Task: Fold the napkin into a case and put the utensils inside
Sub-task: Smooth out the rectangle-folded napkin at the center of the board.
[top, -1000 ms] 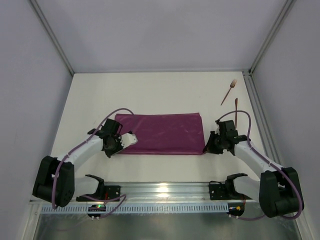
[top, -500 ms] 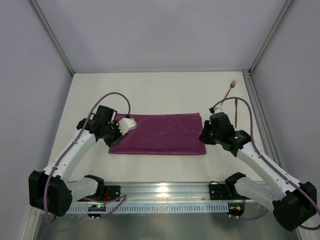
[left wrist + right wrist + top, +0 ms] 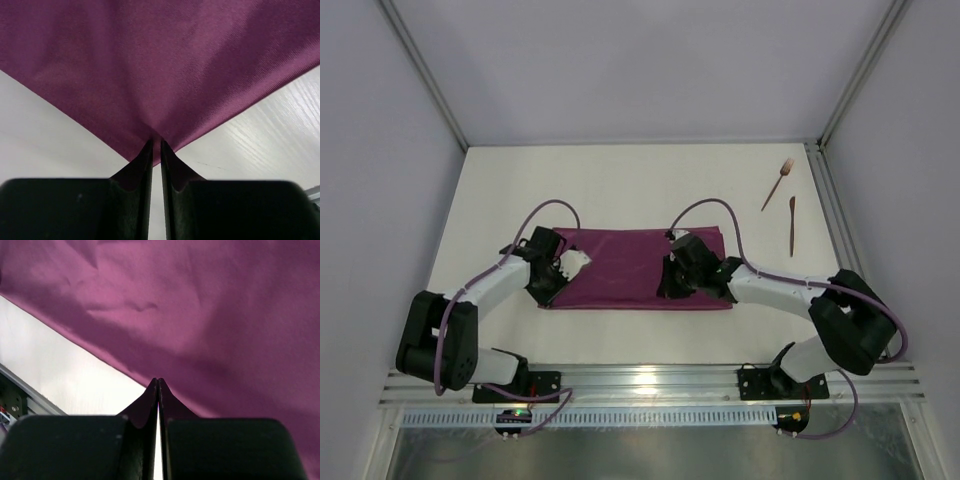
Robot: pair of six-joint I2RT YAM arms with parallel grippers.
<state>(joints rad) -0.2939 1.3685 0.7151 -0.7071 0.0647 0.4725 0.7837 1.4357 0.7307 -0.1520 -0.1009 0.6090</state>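
Top external view: the napkin (image 3: 620, 268) lies flat on the table (image 3: 620, 190) as a wide folded strip. It is not yet a thin case.
What moved most: the right gripper (image 3: 668, 283). A moment ago it was at the right end of the cloth. Now it has reached in over the cloth, close to the middle.
Left side: the left gripper (image 3: 573, 264) is at the left end of the napkin. It has come back down a little from where it was half a second ago.
Left hand: in the left wrist view its fingertips (image 3: 145, 162) are almost together. A corner of the cloth runs right down between them, so it looks like it is pinching the napkin.
Right hand: in the right wrist view its two fingers are pressed tight together at the near edge of the cloth. It looks closed on nothing, though the very tip is hard to see.
Napkin: it has about the same shape and the same spot as a second ago.
Fork and knife: the fork (image 3: 779, 184) and the knife (image 3: 792, 212) lie at the far right, well apart from the napkin. They have not moved.
What it means: the folding is probably not finished — the arms seem to be setting up for one more fold. The fork and knife must wait.
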